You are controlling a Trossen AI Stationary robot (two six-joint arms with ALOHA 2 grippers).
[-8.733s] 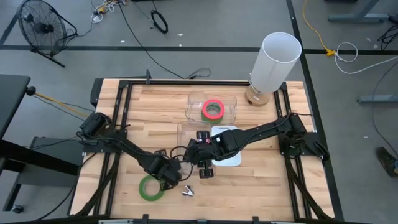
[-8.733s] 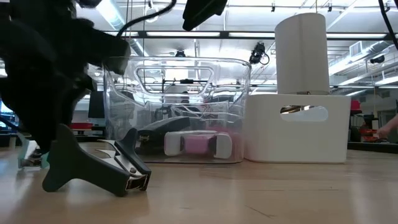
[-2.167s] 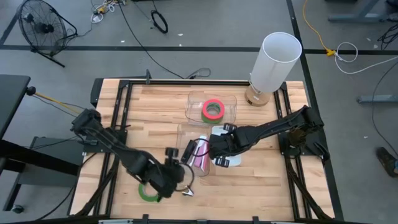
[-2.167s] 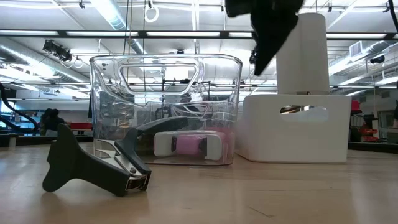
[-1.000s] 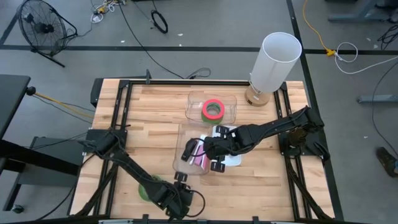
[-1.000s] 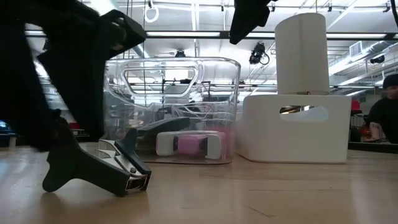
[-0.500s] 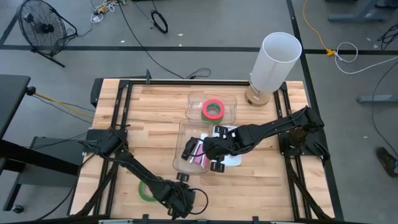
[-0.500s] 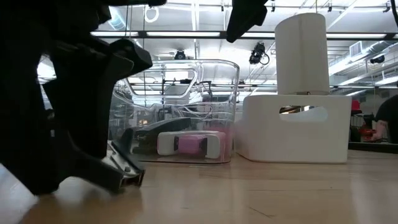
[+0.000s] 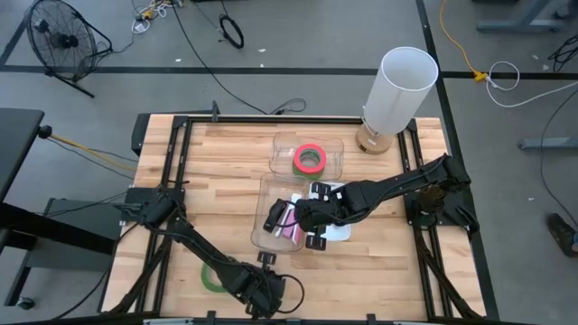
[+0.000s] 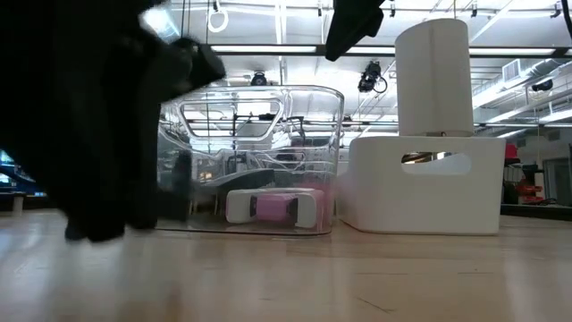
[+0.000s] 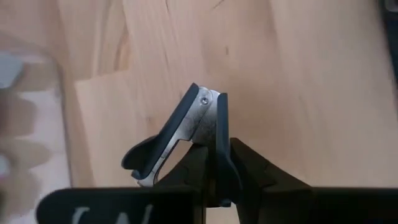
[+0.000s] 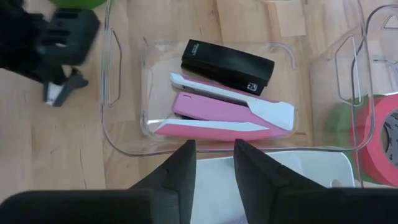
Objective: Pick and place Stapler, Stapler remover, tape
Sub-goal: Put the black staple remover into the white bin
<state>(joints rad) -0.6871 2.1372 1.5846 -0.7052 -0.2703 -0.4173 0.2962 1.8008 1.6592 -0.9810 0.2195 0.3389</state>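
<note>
The staple remover (image 11: 186,134), dark wings on metal jaws, is by the table's near edge, and my left gripper (image 11: 216,186) is shut on it; the right wrist view shows it too (image 12: 59,90). In the low view my left gripper (image 10: 98,134) hides it. A pink-and-white stapler (image 12: 230,115) and a black one (image 12: 227,65) lie flat in a clear bin (image 9: 264,236). My right gripper (image 12: 214,168) hovers open above that bin's edge. A red-pink tape ring (image 9: 309,159) lies on a green one in a second clear bin. Another green ring (image 9: 211,275) lies on the table. My left gripper pinches one arm of the staple remover (image 11: 221,134) between its two fingers, below the pivot screw. The fingers come from above, slanting down, along that arm. The other wing (image 11: 146,155) sticks out to the side. Whether the remover is clear of the table I cannot tell.
A white bin (image 9: 332,231) stands beside the clear bin, under my right arm. A tall white cylinder (image 9: 397,90) stands at the far right corner. Bare wood lies to the right of my left gripper along the near edge.
My left gripper has moved over the staple remover by the near edge and taken hold of it. In the low view the remover, plain on the table a second ago, is now hidden behind the gripper.
</note>
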